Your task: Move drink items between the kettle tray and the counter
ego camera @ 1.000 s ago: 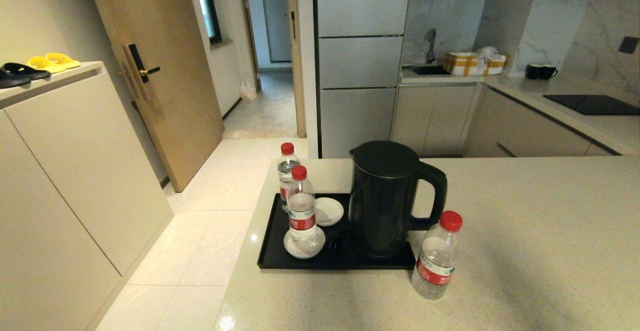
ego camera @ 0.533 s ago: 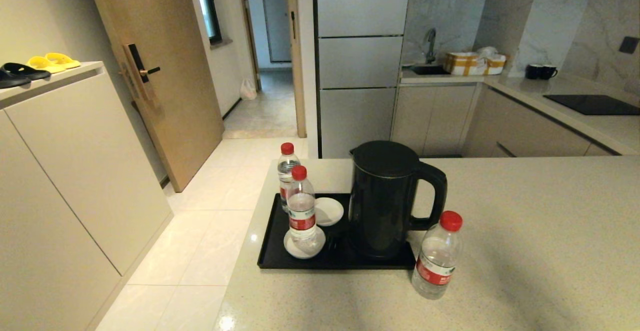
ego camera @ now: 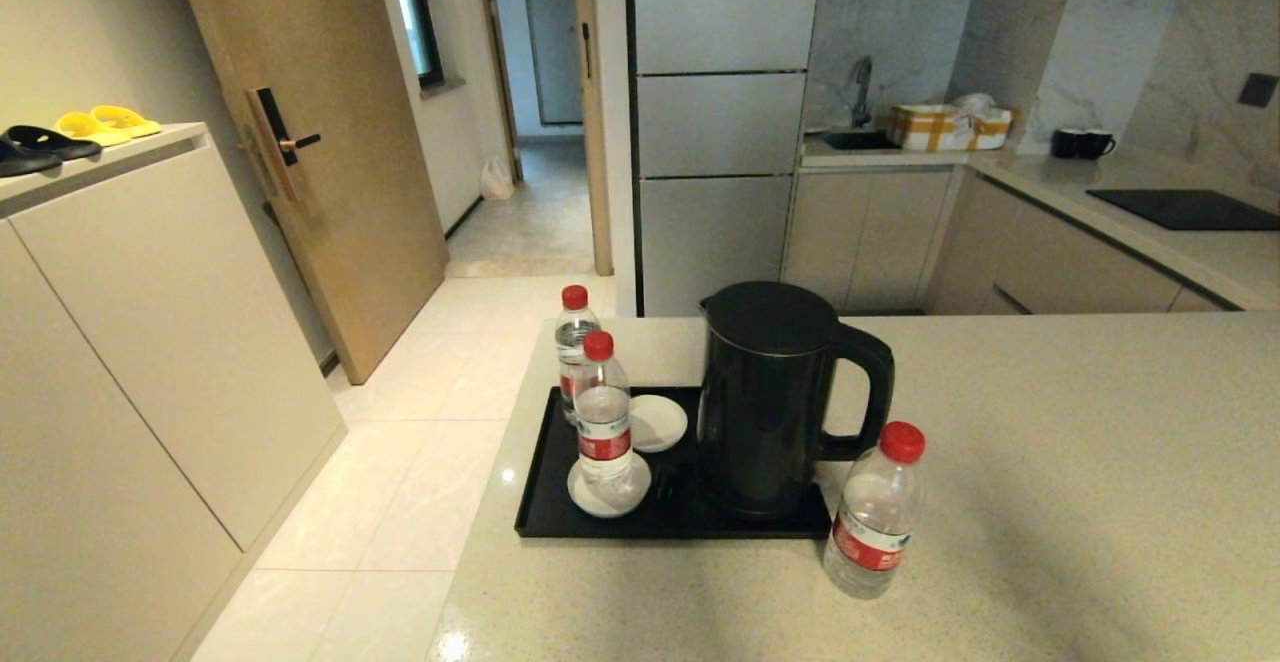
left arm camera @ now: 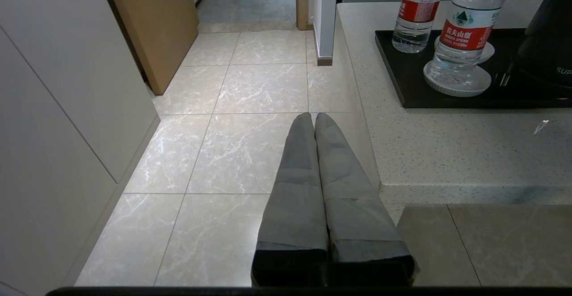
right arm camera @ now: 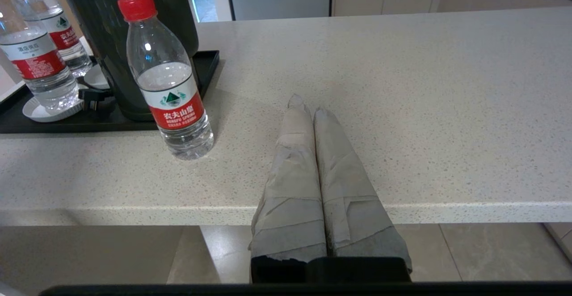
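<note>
1. While both grippers are hanging clenched and empty off the counter (ego camera: 1050,462) edge, the counter bottle (right arm camera: 172,95) is standing at ten o'clock from the right gripper (right arm camera: 304,106), well apart.
2. Its label is reading "NONGFU SPRING".
3. Three bottles are showing: two (ego camera: 604,422) (ego camera: 573,342) on the kettle tray (ego camera: 545,502), at one o'clock from the left gripper (left arm camera: 313,116).

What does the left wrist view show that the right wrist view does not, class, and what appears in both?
Only the left wrist view shows the left gripper, fingers pressed shut, low beside the counter over the tiled floor, with the wooden door beyond.

Only the right wrist view shows the right gripper, also shut, before the counter's front edge, and the bottle on the counter beside the tray.

Both show the black tray, the kettle, the saucer bottle and the rear bottle.
</note>
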### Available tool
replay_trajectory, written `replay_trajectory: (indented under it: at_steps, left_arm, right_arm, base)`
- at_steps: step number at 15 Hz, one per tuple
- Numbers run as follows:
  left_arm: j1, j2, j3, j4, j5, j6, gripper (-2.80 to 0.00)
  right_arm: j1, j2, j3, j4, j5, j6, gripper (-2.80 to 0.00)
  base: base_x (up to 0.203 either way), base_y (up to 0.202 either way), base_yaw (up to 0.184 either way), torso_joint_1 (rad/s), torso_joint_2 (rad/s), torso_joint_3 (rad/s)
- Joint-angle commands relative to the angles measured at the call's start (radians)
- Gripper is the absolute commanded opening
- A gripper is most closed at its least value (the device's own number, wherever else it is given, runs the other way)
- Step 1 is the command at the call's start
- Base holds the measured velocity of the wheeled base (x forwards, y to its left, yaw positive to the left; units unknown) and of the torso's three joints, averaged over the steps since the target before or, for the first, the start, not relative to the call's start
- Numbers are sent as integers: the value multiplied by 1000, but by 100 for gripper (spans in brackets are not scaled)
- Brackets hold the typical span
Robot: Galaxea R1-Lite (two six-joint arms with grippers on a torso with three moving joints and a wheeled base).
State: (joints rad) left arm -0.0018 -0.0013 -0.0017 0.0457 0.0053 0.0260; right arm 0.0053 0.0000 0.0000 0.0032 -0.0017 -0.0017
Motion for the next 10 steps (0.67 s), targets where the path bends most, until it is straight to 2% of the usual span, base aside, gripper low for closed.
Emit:
replay_trajectory:
  at_steps: [1,10]
  left_arm:
    - [0,1,0,0,1,0,-280]
    - [0,0,0,0,1,0,-280]
  right_arm:
    - [1,0,0,0,0,0,-280]
    - [1,0,0,0,0,1,-280]
  base:
    - [0,0,0,0,0,0]
    - [0,0,0,0,0,0]
